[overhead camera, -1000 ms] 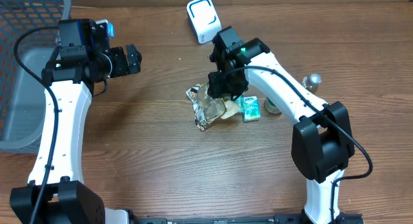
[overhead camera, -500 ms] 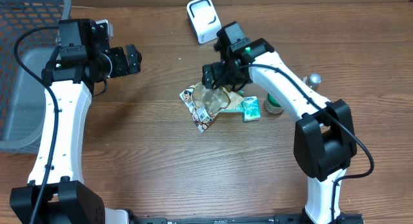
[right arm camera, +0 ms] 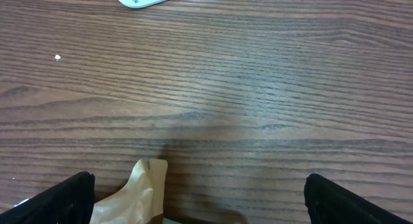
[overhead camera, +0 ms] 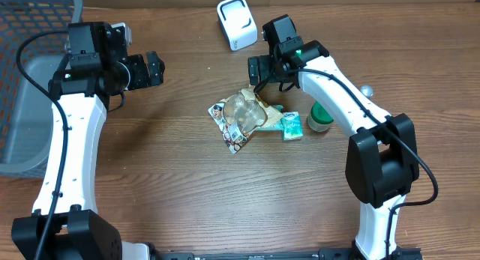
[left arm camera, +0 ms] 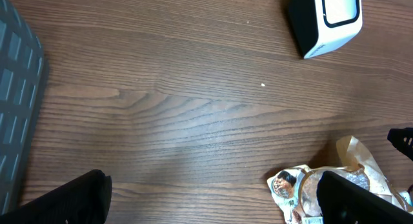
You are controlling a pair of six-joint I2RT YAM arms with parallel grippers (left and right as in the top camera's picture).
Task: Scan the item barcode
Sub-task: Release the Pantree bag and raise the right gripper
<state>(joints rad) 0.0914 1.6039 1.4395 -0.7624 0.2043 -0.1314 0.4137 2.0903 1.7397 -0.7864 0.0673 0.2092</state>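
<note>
1. A brown wood-grain table (overhead camera: 172,192) carries everything. A grey mesh plastic basket (overhead camera: 26,88) sits at its left edge.
2. A white boxy barcode scanner (overhead camera: 237,23) stands near the far edge, about mid-width.
3. The task item is a crumpled clear-and-tan snack packet with a printed label (overhead camera: 238,119). It lies near the table's centre, on the near side of the scanner and apart from it.
4. A small teal packet (overhead camera: 291,126) touches the snack packet's right side, and a green round container (overhead camera: 320,118) sits just beside the teal packet. A small silver knob (overhead camera: 365,91) lies nearer the right edge.
5. The left tool (overhead camera: 155,67) is spread wide and empty. It hovers between the basket and the scanner, well apart from the snack packet.
6. The right tool (overhead camera: 256,70) is spread wide and grips nothing. It hangs over bare table between the scanner and the snack packet. Its wrist view shows a tan flap of the packet low between the fingers (right arm camera: 358,201).
</note>
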